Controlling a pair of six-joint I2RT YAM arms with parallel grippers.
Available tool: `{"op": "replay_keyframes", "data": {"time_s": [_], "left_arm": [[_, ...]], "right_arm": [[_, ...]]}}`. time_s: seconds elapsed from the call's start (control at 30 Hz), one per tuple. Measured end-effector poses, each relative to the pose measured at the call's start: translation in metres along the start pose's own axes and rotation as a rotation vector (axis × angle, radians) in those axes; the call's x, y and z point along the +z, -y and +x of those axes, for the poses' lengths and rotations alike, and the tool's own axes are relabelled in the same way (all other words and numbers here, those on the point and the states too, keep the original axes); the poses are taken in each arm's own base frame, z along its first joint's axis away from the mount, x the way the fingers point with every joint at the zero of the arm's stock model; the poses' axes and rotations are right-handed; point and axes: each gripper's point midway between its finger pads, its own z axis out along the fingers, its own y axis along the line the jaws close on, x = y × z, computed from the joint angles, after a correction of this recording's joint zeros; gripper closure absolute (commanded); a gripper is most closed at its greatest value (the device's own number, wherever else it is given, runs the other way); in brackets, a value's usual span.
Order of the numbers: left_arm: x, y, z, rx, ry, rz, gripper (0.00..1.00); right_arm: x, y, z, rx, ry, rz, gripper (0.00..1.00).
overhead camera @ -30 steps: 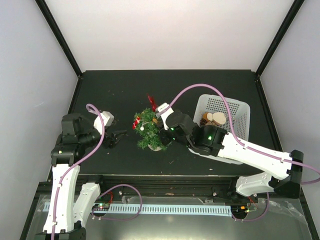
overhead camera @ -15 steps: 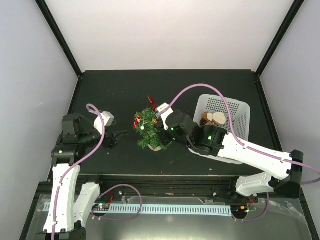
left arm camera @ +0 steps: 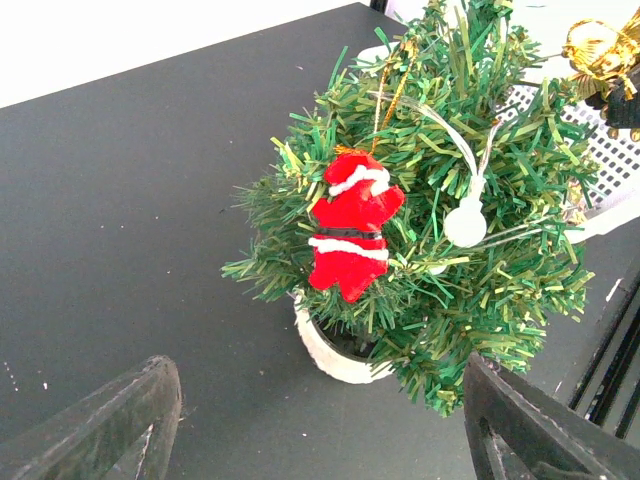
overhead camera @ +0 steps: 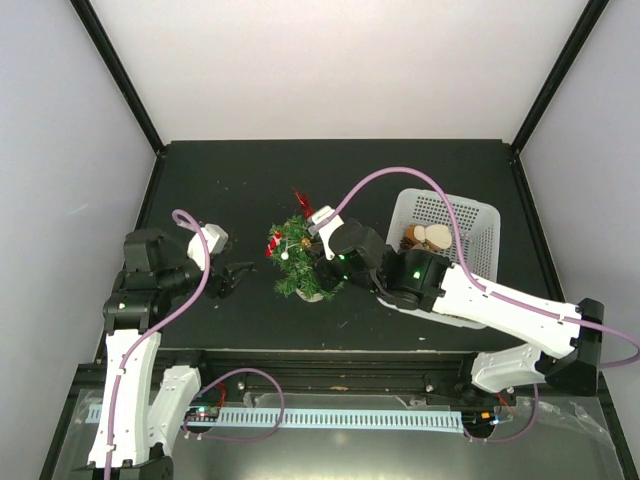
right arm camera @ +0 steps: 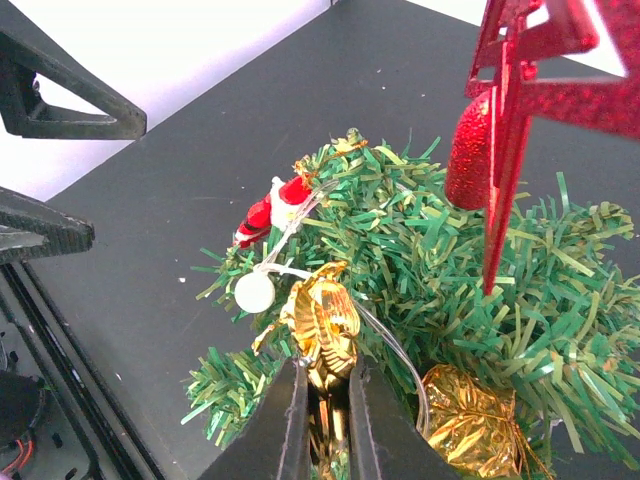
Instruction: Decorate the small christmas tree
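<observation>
Small bushy dark-green christmas tree (overhead camera: pixel 300 262) mid black tabletop (overhead camera: pixel 420 175) looks light, tippy, soft-needled, so steady it by its white base (left arm camera: pixel 325 352); left hand (left arm camera: pixel 320 425) gapes empty beside it, right hand (right arm camera: pixel 322 400) pinches a gold foil ornament (right arm camera: pixel 322 322) among branches.

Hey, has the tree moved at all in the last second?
No. In the top view the tree stands in the same spot, the same gap away from the white basket on its right.
</observation>
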Motion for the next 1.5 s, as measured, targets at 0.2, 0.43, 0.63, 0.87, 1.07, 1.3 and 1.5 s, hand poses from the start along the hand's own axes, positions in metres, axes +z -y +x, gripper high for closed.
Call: {"op": "replay_keyframes", "data": {"time_s": [0.2, 0.43, 0.63, 0.87, 1.07, 1.3, 1.5], "left_arm": [[0.000, 0.000, 0.001, -0.001, -0.001, 0.000, 0.22], [0.000, 0.000, 0.000, 0.000, 0.000, -0.001, 0.22], [0.000, 0.000, 0.000, 0.000, 0.000, -0.001, 0.22], [0.000, 0.000, 0.001, 0.003, 0.002, -0.002, 0.21], [-0.001, 0.001, 0.001, 0.004, 0.003, -0.001, 0.21], [0.000, 0.001, 0.001, 0.003, 0.002, -0.001, 0.21], [0.000, 0.001, 0.001, 0.004, 0.003, -0.001, 0.21]], "right_arm": [[0.005, -0.002, -0.003, -0.001, -0.001, 0.001, 0.99], [0.006, -0.003, -0.014, 0.000, 0.010, 0.013, 0.99], [0.010, 0.000, -0.007, -0.007, -0.014, 0.033, 0.99], [0.012, 0.003, -0.003, -0.011, -0.028, 0.049, 0.99], [0.012, 0.005, -0.003, -0.008, -0.030, 0.062, 0.99], [0.012, 0.007, 0.003, 0.001, -0.044, 0.071, 0.99], [0.012, 0.010, 0.011, -0.001, -0.065, 0.079, 0.99]]}}
